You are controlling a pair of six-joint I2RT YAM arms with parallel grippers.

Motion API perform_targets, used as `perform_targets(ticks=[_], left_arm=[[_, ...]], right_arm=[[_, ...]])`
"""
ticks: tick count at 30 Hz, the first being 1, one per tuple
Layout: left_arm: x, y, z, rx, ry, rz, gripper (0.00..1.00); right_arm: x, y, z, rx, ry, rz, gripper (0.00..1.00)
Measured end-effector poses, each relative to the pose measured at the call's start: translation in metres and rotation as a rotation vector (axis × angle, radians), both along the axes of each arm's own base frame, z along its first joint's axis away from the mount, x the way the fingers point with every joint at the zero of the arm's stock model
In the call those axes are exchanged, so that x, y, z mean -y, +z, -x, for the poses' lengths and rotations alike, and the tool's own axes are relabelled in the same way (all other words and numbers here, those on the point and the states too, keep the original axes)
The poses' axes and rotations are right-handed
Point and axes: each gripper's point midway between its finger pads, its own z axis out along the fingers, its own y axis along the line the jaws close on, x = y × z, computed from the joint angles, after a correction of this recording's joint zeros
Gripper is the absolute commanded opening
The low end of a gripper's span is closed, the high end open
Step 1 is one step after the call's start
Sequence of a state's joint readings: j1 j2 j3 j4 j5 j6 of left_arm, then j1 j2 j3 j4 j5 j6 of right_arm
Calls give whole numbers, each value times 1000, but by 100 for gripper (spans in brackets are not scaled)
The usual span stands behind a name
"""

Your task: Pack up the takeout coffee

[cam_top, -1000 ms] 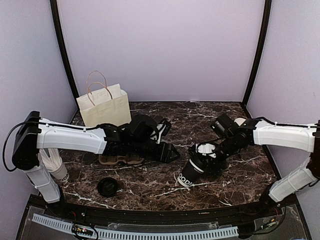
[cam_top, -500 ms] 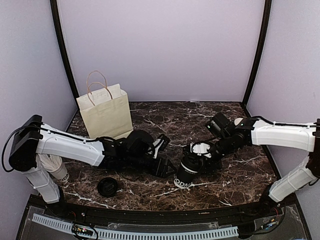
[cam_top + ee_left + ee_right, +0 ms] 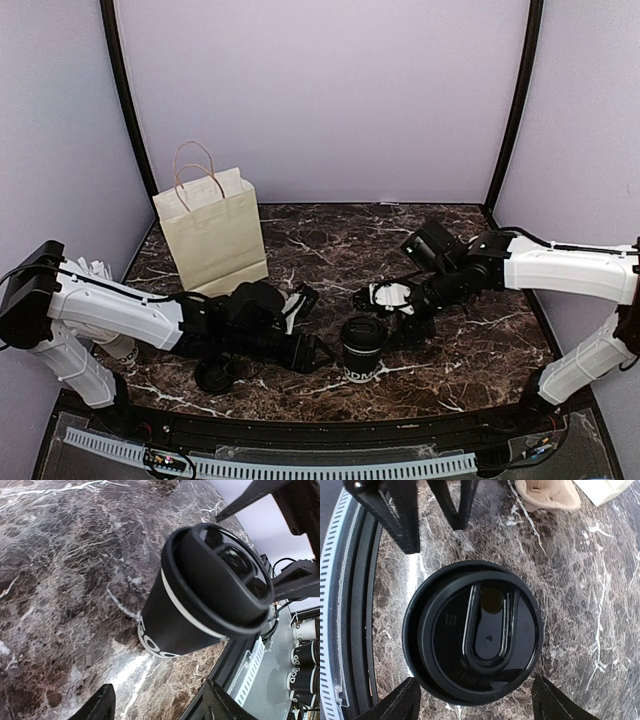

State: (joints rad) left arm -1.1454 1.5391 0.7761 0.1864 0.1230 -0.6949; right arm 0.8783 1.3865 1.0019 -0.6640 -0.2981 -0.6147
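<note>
The takeout coffee (image 3: 362, 352), a black paper cup with white print and a black lid, stands upright on the marble table near the front middle. It fills the left wrist view (image 3: 200, 600) and shows from above in the right wrist view (image 3: 472, 632). My right gripper (image 3: 388, 328) hovers just behind and right of the cup. Its jaws are part shut, and its fingertips (image 3: 395, 702) are at the lid's rim. My left gripper (image 3: 318, 352) lies low just left of the cup, open and empty (image 3: 160, 707).
A cream paper bag (image 3: 210, 225) with handles stands upright at the back left. A loose flat black lid (image 3: 215, 373) lies by the left arm near the table's front edge. A tan cardboard carrier (image 3: 547, 495) lies beyond the cup. White cups (image 3: 110, 340) sit far left.
The right gripper carried the tilted cup left and toward the front, and it now stands upright with the jaws at its lid. The left arm swung toward the front edge.
</note>
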Motion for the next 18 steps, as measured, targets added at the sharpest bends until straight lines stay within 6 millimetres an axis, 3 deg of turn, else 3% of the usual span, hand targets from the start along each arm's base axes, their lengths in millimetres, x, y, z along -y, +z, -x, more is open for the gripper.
perform_targets(ticks=[5, 18], left_arm=[[-8, -2, -3, 8, 33, -11, 63], [-4, 30, -13, 61, 69, 40, 64]], right_arm=[[-5, 2, 9, -8, 30, 7, 79], [-2, 1, 15, -17, 39, 25, 81]])
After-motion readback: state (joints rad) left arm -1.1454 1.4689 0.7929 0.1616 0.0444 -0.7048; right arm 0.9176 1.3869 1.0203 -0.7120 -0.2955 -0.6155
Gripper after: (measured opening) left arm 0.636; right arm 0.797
